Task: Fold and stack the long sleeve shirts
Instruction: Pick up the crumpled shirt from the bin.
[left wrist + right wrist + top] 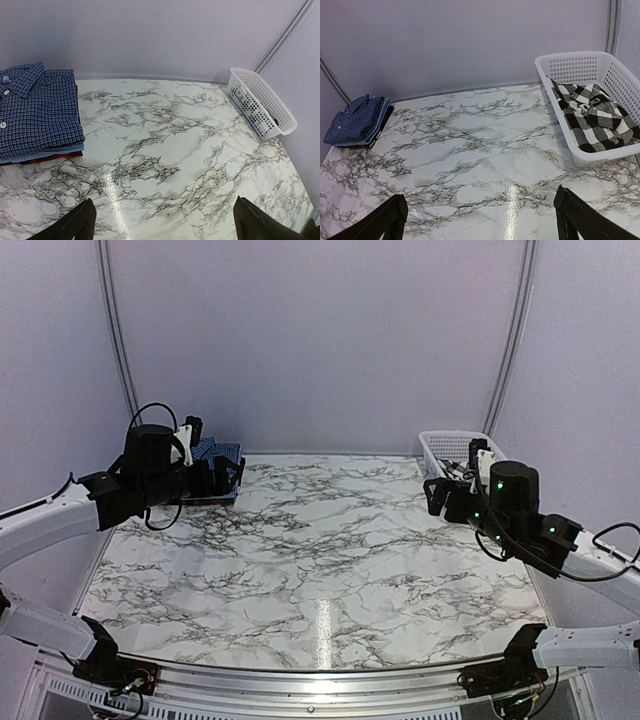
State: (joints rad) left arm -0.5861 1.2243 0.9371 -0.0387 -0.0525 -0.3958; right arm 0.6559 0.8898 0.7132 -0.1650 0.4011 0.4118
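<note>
A folded dark blue checked shirt (35, 112) lies on top of a stack of folded shirts at the table's far left, also seen in the right wrist view (355, 121) and partly behind the left arm in the top view (218, 453). A black-and-white checked shirt (595, 117) lies crumpled in the white mesh basket (570, 67) at the far right. My left gripper (162, 222) is open and empty, raised beside the stack. My right gripper (480, 220) is open and empty, raised near the basket (450, 447).
The marble-patterned table (320, 540) stretches between the stack and the basket. Pale walls close the back and sides, with a rail along the near edge (320, 675). The basket also shows at the right of the left wrist view (260, 102).
</note>
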